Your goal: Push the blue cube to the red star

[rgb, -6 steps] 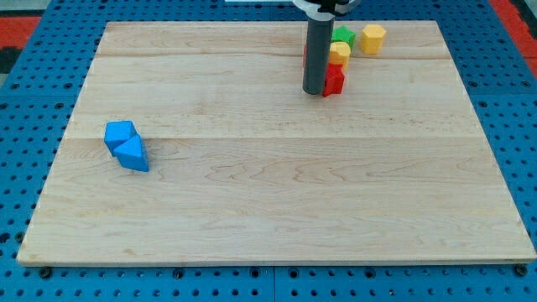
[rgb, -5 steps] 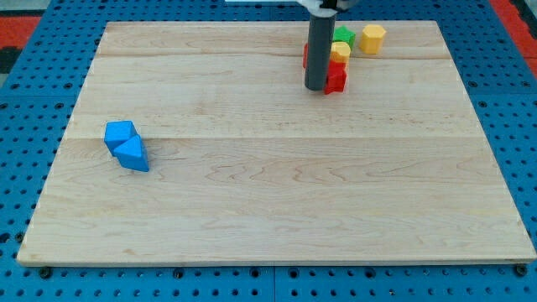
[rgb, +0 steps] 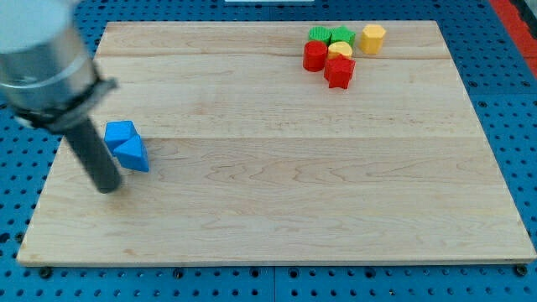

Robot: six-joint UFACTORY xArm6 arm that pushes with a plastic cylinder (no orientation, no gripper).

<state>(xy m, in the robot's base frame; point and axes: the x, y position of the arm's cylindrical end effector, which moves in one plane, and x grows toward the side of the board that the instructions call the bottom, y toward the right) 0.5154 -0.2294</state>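
Resting on desk point(rgb: 277, 210), my tip point(rgb: 108, 188) sits just left-below blue cube point(rgb: 120, 132) and blue wedge point(rgb: 132, 155); red star point(rgb: 339, 73) far upper right. No fingers: bare rod.

No legible markings in view.
Checked bench point(rgb: 277, 193), blue cube point(rgb: 120, 132), red star point(rgb: 339, 73) and the other blocks, plus the rod above my tip point(rgb: 108, 188): no text, labels, brands, numbers or signs readable on any surface.
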